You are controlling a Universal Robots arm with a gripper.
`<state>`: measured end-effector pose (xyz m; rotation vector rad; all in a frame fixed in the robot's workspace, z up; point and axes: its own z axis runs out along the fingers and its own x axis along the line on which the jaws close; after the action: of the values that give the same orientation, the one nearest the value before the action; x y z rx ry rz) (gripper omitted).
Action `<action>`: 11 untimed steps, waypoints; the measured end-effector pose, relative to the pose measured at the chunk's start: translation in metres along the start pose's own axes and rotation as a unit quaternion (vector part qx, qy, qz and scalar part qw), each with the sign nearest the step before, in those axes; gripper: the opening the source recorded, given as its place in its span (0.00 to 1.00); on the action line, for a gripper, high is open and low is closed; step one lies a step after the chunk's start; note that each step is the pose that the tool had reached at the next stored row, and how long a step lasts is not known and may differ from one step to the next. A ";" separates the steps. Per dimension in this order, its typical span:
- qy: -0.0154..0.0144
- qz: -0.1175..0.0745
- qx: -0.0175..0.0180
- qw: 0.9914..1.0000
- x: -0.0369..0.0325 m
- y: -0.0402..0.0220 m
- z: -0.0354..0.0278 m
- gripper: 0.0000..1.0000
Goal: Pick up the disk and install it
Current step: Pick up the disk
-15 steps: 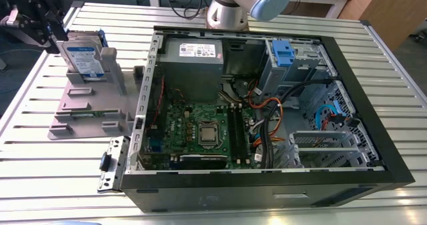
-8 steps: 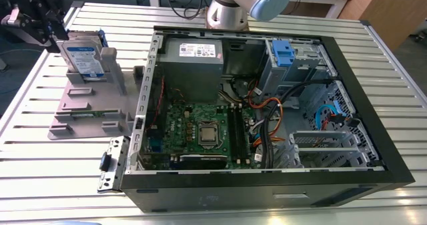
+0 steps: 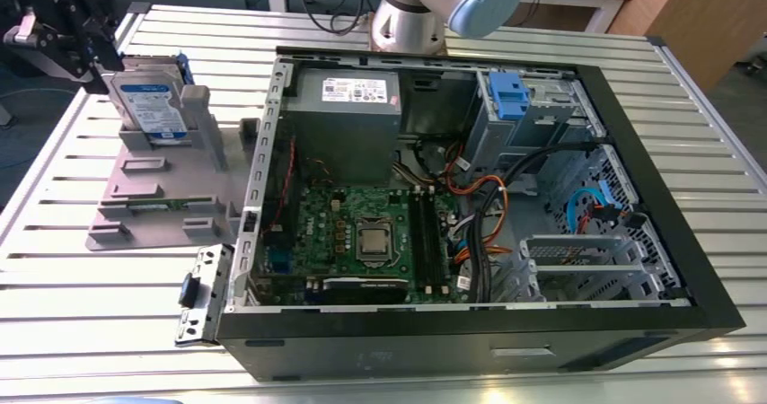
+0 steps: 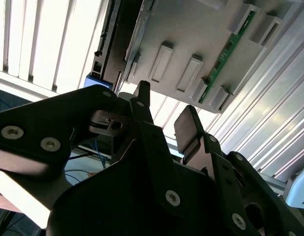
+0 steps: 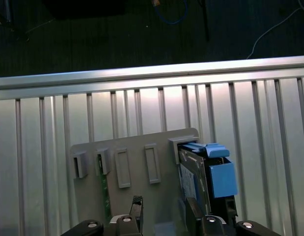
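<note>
The task looks barely begun: neither the pick-up nor the install is done. At the exterior view's far left, the gripper (image 4: 165,112) hangs over the edge of the slatted metal table (image 3: 72,278), just above and beside the disk (image 3: 150,108). In the second wrist view its fingers (image 4: 188,129) stand spread with bare space between them, so the claw is open and holds nothing. The disk stands on edge in a raised slot at the far end of a grey fixture plate (image 3: 168,184). Its label faces outward, and its blue bracket (image 5: 221,179) shows in the first wrist view close by one finger, but the disk does not sit between the two. A thin green circuit strip (image 5: 103,189) stands in another slot of the same plate. To the right, just beside the plate, the open computer case (image 3: 671,197) lies on its side. Inside it are the grey box with a white sticker (image 3: 348,108), then the motherboard (image 3: 359,233) nearer the camera, then a small blue clip (image 3: 509,90) at the far bay. A tangle of cables (image 3: 504,197) runs below the clip. Judged from this, grasping, lifting, carrying across and seating the disk in the case all remain. By count there is one gripper, one disk, one fixture plate, one green strip, one case, one stickered grey box and one blue clip.
</note>
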<state>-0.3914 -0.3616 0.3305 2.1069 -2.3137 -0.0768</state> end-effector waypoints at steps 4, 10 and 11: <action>0.000 0.000 0.000 1.000 -0.0007 0.0000 0.0000 0.47; 0.000 -0.001 0.000 1.000 -0.0022 0.0000 0.0000 0.47; 0.000 -0.001 0.000 1.000 -0.0029 0.0000 0.0001 0.47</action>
<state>-0.3911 -0.3587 0.3305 2.1099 -2.3110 -0.0767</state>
